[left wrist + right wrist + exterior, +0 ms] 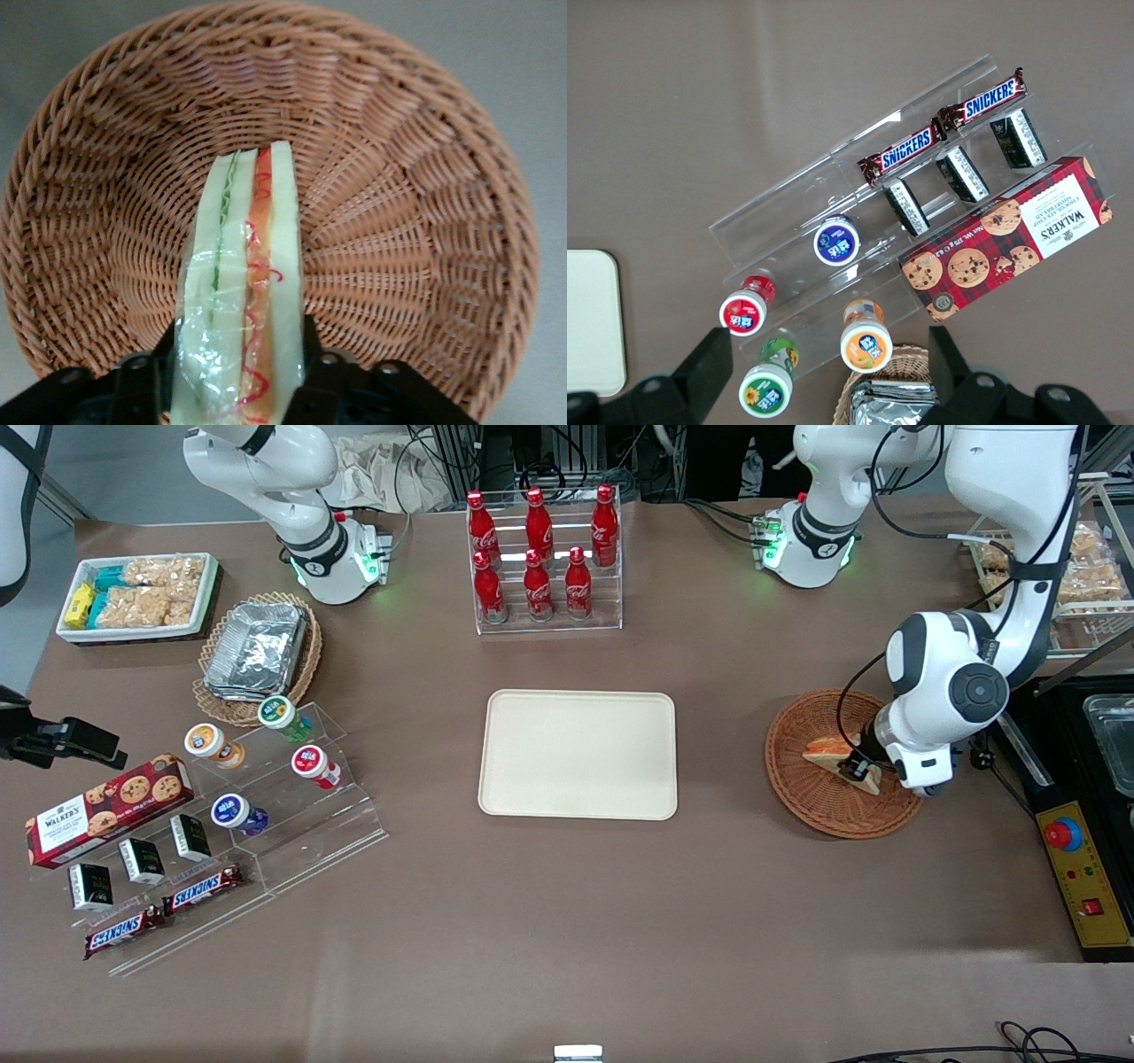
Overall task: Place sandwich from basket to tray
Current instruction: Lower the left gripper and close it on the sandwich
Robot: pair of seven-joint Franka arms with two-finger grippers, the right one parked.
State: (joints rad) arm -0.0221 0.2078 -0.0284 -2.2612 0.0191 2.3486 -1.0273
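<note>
The sandwich (pixel 833 751), a plastic-wrapped white bread wedge with orange-red and green filling, stands on edge in the reddish-brown wicker basket (pixel 802 793) toward the working arm's end of the table. My left gripper (pixel 858 770) is down in the basket, its black fingers pressed against both sides of the sandwich (pixel 239 292). The wrist view shows the basket's woven wall (pixel 416 221) all round it. The cream-beige tray (pixel 578 753) lies flat at the table's middle with nothing on it.
A clear rack of red cola bottles (pixel 542 558) stands farther from the camera than the tray. A control box with a red button (pixel 1083 877) lies beside the basket at the table edge. A tan basket of foil trays (pixel 257 651) and snack displays lie toward the parked arm's end.
</note>
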